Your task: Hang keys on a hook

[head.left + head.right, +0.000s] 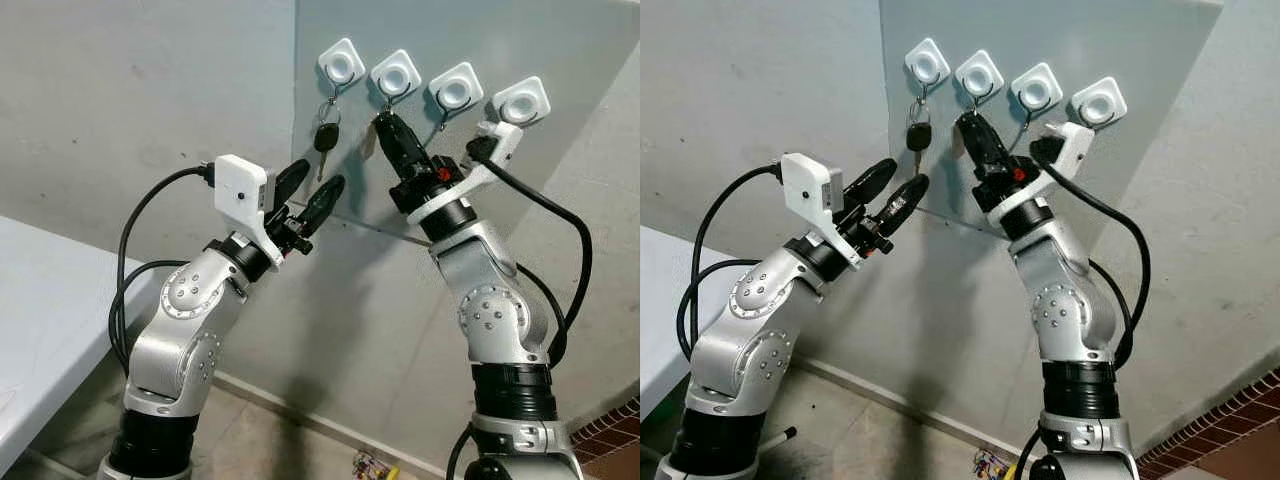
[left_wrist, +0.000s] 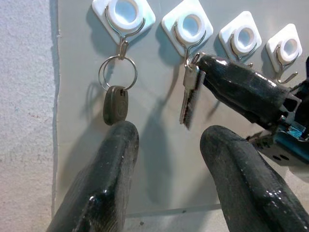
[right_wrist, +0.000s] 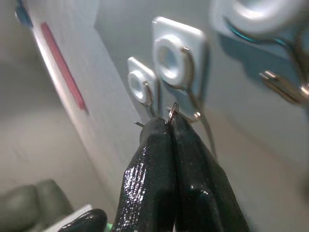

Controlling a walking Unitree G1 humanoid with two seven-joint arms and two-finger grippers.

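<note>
A grey panel (image 1: 520, 60) leans against the wall and carries four white hook mounts in a row. The first hook (image 2: 123, 14), nearest the robot's left, bears a ring with a dark-headed car key (image 2: 116, 104) hanging free against the panel. The right claw (image 1: 388, 128) is raised to the second hook (image 2: 189, 30), its two black fingers (image 3: 164, 159) clenched together on the ring of a silver key (image 2: 189, 99) — the ring sits at the wire hook's lower curl, and the blade hangs straight down below the fingertips, close to the panel. Whether the ring is already seated over the hook cannot be told. The third hook (image 2: 244, 37) and fourth hook (image 2: 288, 47) carry nothing. The left claw (image 1: 310, 188) is held just below the car key, its fingers (image 2: 104, 169) spread apart and gripping nothing — one fingertip lies directly under the dark key head, close to it. A pale surface (image 1: 40, 330) stands at the robot's left, well apart from the panel
</note>
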